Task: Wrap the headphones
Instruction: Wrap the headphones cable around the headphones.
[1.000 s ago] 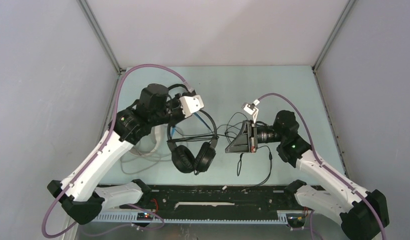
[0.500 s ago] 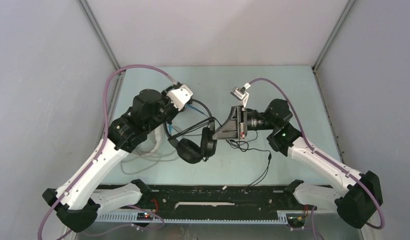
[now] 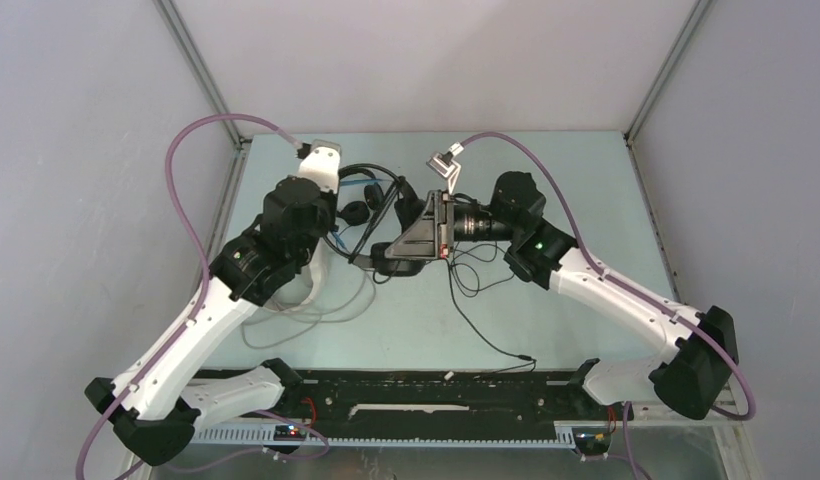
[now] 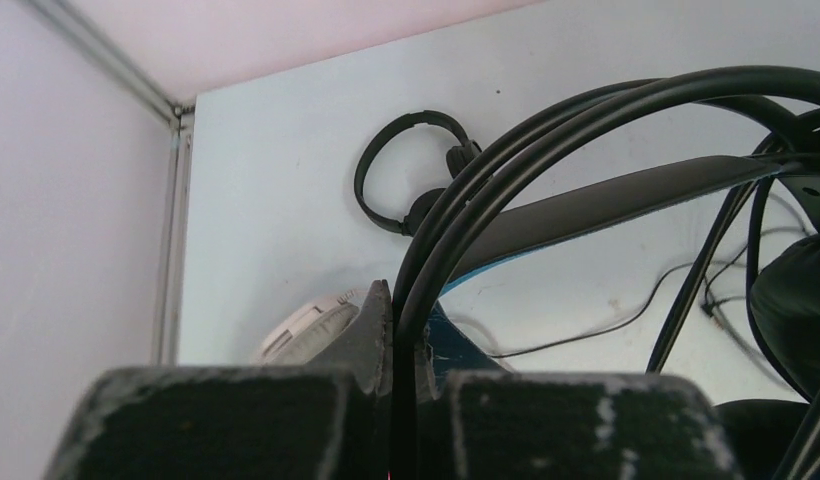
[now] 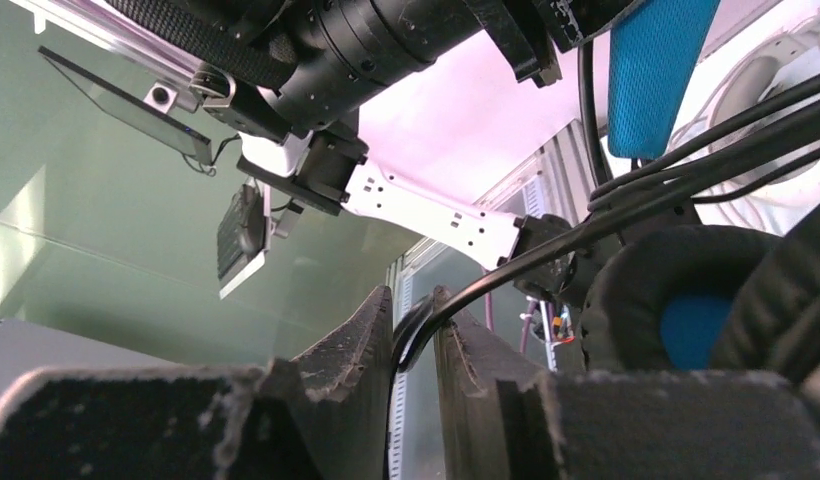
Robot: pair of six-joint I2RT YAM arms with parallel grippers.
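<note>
Two claws are at work, one per arm. The left claw (image 4: pixel 398 345) is pressed closed on the black headband frame of a headset (image 4: pixel 506 150), several strands of which arch up out of its grip toward 2 o'clock in its wrist view. The right claw (image 5: pixel 413 320) has a single strand of the same frame running between its fingers (image 5: pixel 351 345), which stand a narrow way apart. Whether they press the strand cannot be told.

There are three headsets. The black pair with blue headband (image 5: pixel 696 320) hangs between the two claws, near the centre of the tabletop (image 3: pixel 546 180). One ear cushion is just beside the right claw at 3 o'clock in its wrist view, and the blue pad is above it at 1 o'clock. The small all-black pair (image 3: pixel 361 195) lies flat on the tabletop at 3 o'clock from the left claw, apart from it. The white pair (image 3: pixel 311 280) lies at 7 o'clock from the centre, partly hidden under the left arm.

The left arm rises from its base at 7 o'clock and bends inward to the centre. The right arm stretches from 4 o'clock across to the centre, with its claw pointing toward 8 o'clock. A loose black cable end trails toward 5 o'clock.
</note>
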